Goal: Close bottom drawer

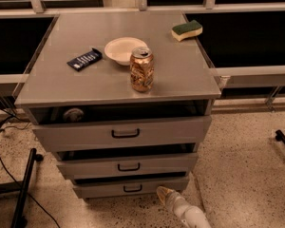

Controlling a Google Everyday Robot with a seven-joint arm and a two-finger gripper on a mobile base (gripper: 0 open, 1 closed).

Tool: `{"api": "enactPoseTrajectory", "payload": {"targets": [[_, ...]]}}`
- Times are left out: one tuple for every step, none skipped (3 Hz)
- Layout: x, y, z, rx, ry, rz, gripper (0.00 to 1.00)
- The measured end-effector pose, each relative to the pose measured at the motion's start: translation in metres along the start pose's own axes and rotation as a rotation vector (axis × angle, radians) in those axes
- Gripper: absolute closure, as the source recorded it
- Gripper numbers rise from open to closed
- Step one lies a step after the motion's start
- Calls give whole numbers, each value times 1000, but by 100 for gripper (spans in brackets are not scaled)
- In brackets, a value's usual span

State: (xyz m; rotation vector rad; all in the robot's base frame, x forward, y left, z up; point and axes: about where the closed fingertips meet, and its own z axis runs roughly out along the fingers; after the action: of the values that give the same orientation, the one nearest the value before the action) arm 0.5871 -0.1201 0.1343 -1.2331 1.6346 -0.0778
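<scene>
The grey metal cabinet [118,82] stands in the middle of the camera view with three drawers. The bottom drawer [99,188] is the lowest one, a shallow grey front with a small black bar handle [132,188]. It stands out only slightly, less than the middle drawer [128,166] above it. My gripper [162,193] is low at the bottom of the view, its tip right at the drawer's lower right front, with the white arm [190,215] trailing toward the bottom edge.
The top drawer [123,133] stands open a little, with a round object [73,114] inside at left. On the cabinet top are a drink can [141,69], a white bowl [125,49], a dark packet [84,59] and a sponge [186,30]. Black stand legs [23,189] and cables lie at left.
</scene>
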Motion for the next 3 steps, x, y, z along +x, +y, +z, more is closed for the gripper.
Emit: {"api": "enactPoseTrajectory", "payload": {"targets": [[-3, -1, 2, 5, -1, -2, 100], [0, 8, -8, -53, 19, 26, 100], [-27, 10, -22, -163, 47, 97, 100]]}}
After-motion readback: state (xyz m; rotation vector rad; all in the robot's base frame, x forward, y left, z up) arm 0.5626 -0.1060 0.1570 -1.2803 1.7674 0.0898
